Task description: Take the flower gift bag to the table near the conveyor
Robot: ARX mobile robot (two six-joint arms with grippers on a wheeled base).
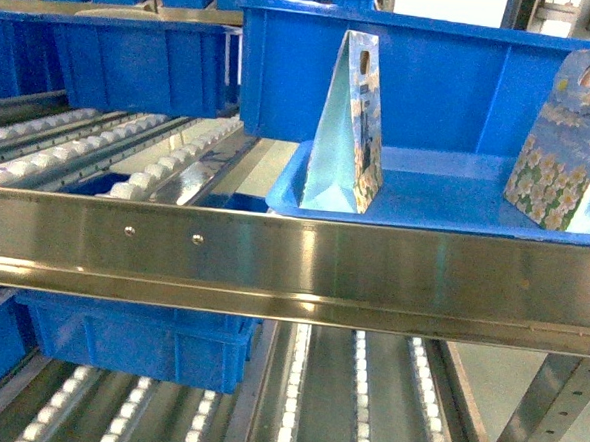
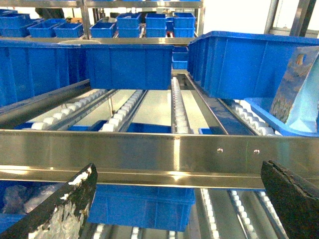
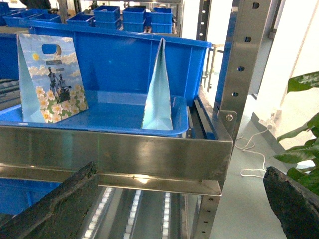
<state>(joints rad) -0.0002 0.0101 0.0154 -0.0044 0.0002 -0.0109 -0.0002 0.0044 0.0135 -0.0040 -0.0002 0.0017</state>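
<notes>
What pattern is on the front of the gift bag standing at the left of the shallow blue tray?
White and yellow flowers beneath a cloudy blue sky on the gift bag, clearest in the right wrist view.

Left gripper (image 2: pixel 179 199) hangs with its two worn black fingers (image 2: pixel 70 204) spread wide, low at either side. Between them runs the conveyor (image 2: pixel 149 154) front rail, shiny steel, white roller lanes (image 2: pixel 177 107) climbing behind it. Blue bins (image 2: pixel 129 64) sit on the lanes. Far right, a flower gift bag (image 2: pixel 296 89) stands upright in a shallow blue tray (image 2: pixel 271 117), partly cut off by the frame.
</notes>
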